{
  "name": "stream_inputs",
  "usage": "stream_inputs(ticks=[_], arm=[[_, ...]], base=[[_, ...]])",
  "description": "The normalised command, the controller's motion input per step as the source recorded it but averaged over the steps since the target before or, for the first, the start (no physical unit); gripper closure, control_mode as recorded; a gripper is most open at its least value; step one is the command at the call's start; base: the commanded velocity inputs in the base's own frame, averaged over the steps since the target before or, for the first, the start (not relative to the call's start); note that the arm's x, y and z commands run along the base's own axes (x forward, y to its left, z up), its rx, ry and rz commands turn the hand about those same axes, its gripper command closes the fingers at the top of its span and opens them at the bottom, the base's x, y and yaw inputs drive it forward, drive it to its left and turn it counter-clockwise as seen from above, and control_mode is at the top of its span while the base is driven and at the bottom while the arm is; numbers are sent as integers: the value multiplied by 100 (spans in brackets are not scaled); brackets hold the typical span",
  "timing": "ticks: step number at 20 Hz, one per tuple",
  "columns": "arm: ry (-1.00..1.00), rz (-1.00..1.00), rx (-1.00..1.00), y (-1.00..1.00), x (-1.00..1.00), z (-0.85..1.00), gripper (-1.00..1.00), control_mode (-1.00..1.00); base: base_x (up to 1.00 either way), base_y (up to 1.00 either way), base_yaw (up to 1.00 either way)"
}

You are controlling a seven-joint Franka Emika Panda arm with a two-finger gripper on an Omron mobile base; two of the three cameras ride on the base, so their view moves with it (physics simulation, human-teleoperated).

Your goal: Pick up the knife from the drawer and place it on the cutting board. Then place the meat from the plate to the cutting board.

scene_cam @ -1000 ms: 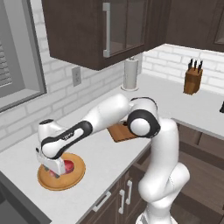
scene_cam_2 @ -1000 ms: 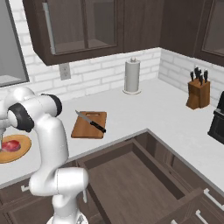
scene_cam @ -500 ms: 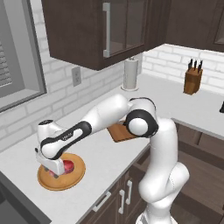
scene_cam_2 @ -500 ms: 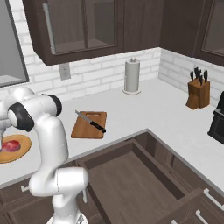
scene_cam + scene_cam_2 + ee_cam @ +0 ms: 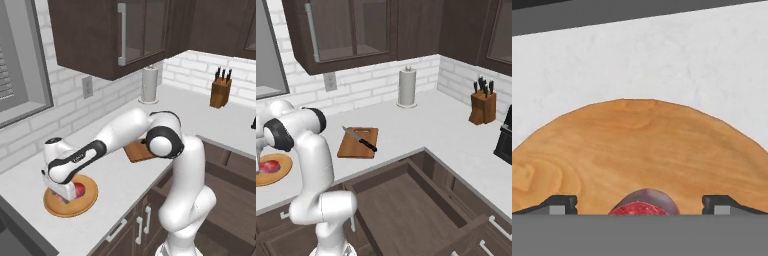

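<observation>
The round tan plate [image 5: 55, 207] lies at the counter's left end with the red-pink meat [image 5: 79, 190] on it. My gripper [image 5: 62, 192] points down onto the plate, open. In the hand view its fingertips [image 5: 559, 204] stand wide apart, with the meat [image 5: 643, 206] between them, low over the plate [image 5: 637, 145]. I cannot tell if they touch the meat. The knife [image 5: 359, 139] lies diagonally on the brown cutting board [image 5: 351, 145], right of the plate [image 5: 281, 172] and the meat [image 5: 269, 166].
A wide drawer [image 5: 406, 200] stands pulled out below the counter's front edge. At the back wall is a paper towel roll [image 5: 407, 87]. A knife block [image 5: 482, 107] sits on the right counter. The arm's white link arches over the cutting board [image 5: 136, 151].
The hand has dipped very slightly toward the plate. The meat, the knife and the board lie as before.
</observation>
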Motion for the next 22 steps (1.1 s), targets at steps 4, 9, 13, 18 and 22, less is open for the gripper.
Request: stream_inputs(ticks=[4, 9, 13, 18, 22], arm=[[-10, 0, 3, -40, -5, -1, -100, -100], [-2, 0, 4, -29, 0, 1, -100, -100], [0, 0, 0, -7, 5, -17, -100, -100], [0, 5, 0, -14, 4, -39, -100, -100], [-1, 7, 0, -7, 0, -15, 100, -100]], base=[[0, 0, 0], [0, 0, 0], [0, 0, 0], [0, 0, 0], [0, 0, 0]])
